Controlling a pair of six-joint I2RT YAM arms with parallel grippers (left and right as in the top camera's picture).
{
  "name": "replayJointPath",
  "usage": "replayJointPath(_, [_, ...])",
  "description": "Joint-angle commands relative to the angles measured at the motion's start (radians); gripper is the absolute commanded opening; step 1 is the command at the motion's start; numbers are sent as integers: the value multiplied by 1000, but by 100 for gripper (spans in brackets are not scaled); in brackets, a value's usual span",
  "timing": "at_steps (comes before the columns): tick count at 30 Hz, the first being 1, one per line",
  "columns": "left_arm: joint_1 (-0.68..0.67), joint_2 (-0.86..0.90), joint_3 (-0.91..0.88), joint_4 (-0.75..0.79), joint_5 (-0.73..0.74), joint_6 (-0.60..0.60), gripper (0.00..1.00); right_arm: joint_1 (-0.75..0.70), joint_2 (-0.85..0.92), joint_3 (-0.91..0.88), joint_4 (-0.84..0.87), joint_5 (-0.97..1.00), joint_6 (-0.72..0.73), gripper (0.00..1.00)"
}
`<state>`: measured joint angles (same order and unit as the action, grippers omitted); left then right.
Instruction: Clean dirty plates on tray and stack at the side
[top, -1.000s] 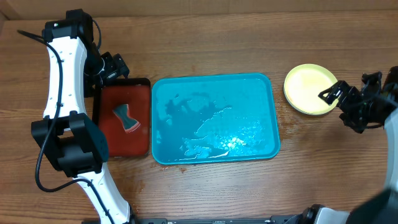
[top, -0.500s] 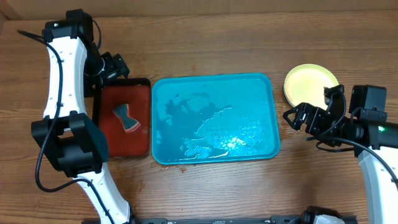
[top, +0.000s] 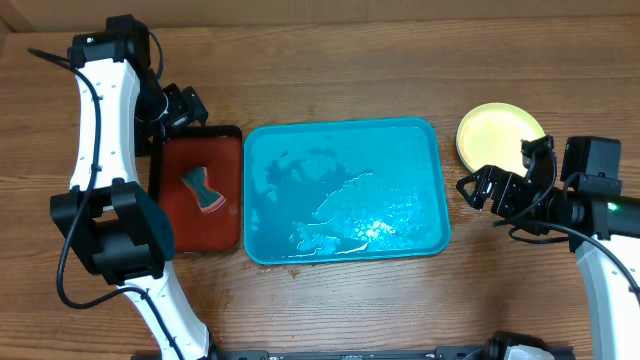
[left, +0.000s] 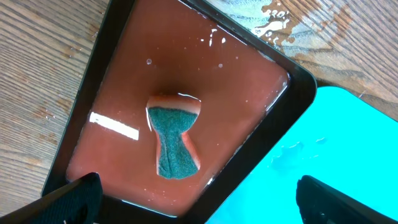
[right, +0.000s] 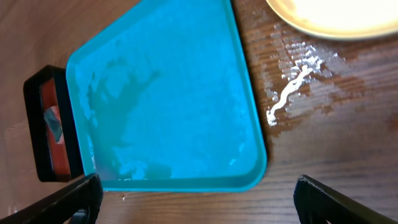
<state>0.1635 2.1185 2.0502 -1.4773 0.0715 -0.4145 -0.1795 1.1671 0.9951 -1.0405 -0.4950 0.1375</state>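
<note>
Two sets of fingers spread apart, both empty.
The right fingers (top: 478, 187) hover near the stacked plates (top: 500, 142) on the tabletop (top: 330, 300), right of the tray (top: 345, 190); the left fingers (top: 185, 105) hang over the sponge (left: 173, 142). The tray holds only water, but the job isn't finished; next, grip the tray's right edge with the right fingers. The top plate looks pale yellow and clean.
</note>
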Motion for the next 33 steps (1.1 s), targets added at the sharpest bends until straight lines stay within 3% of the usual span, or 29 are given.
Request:
replayJointPath(1, [-7,-20,6,1,5,8,100,48,-7,-39,69,4,-12,100])
replayJointPath(12, [-7,-20,6,1,5,8,100,304,-394,-308,435,78,-3,100])
replayJointPath(18, [-7,-20,6,1,5,8,100,313,-585,-463,489,166,119,100])
replayJointPath(30, [-7,-20,6,1,5,8,100,313,-902,-760,802,267,130,100])
replayJointPath(33, [-7,-20,6,1,5,8,100,313,-948,-821,866,325,187,100])
